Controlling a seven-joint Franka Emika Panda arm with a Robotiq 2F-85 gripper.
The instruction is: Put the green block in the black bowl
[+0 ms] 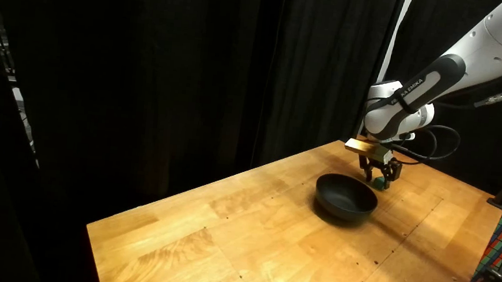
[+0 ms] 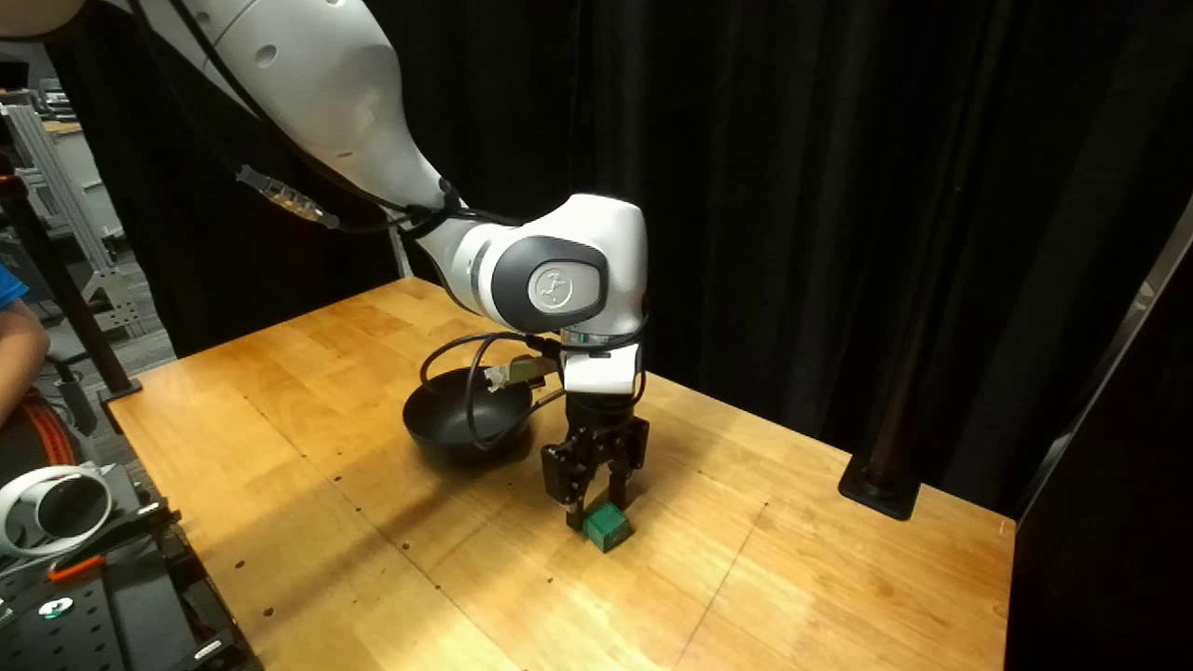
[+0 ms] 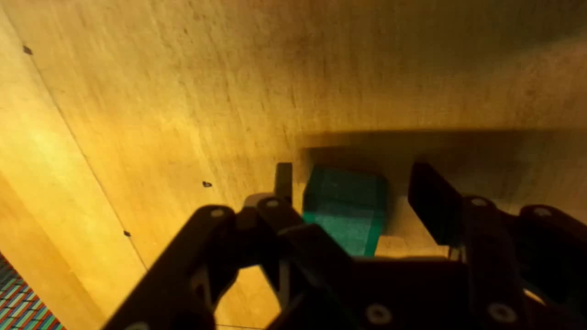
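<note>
Black curtains (image 1: 184, 70) hang behind a wood table (image 1: 268, 248). Gripper (image 3: 355, 190) is down low over it, jaws spread, and the block (image 2: 609, 528) is sitting on the wood between them. Wrist view shows a pretty clear gap between the block and one jaw. Bowl (image 1: 346, 204) is on the table too, near the block.

The tabletop (image 1: 269, 235) is plainly wood, its grain showing under a warm sheen. The curtains (image 1: 194, 62) are matt cloth. To my eye the arm (image 2: 308, 84) wears smooth, faintly shiny plastic, the gripper (image 2: 596, 508) a duller finish. The black bowl (image 1: 346, 198) has a smooth, low sheen; the green block (image 2: 608, 528) looks matt.
</note>
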